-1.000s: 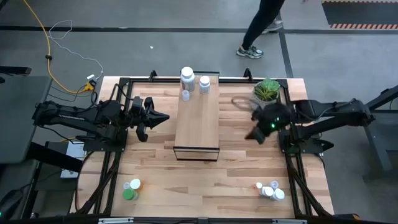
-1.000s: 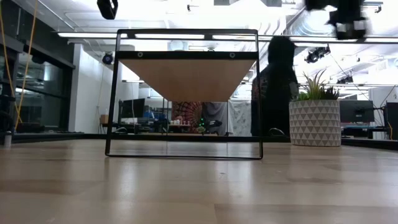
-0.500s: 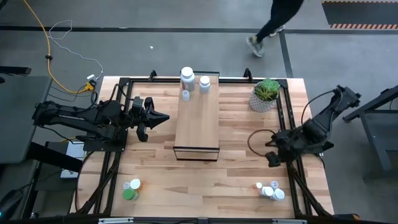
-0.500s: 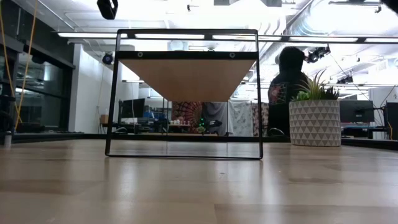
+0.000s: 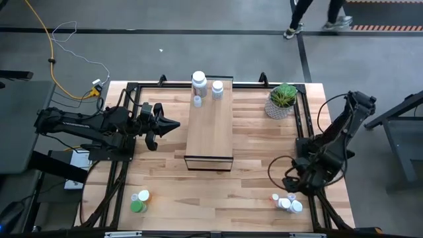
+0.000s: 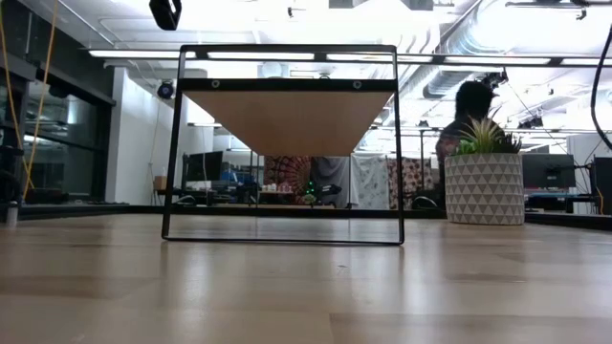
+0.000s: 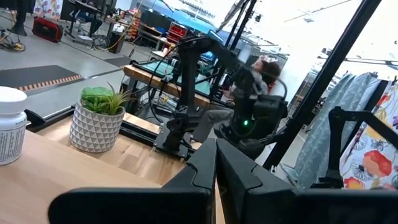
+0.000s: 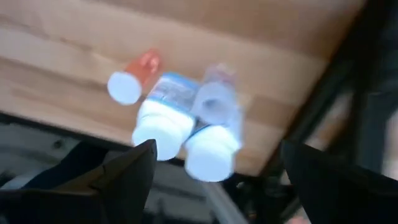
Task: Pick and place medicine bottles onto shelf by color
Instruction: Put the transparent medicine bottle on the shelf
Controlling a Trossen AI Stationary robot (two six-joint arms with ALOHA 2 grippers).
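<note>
Big workshop floor, someone walking past at the back, and a wood table (image 5: 165, 178) in the middle of it. The shelf (image 5: 210, 129) sits across the centre with three white bottles (image 5: 199, 80) already at its far end. Looks like the fetch step: the right gripper (image 5: 291, 186) hangs just above the bottle cluster (image 5: 287, 202) at the near right corner, jaws spread wide, holding nothing. Next it needs to drop over one bottle without knocking its neighbours, since they're touching. A mixed group of three, one green-capped (image 5: 139, 200), waits at the near left corner. The left gripper (image 5: 173, 124) is parked beside the shelf, pinched closed and empty.
</note>
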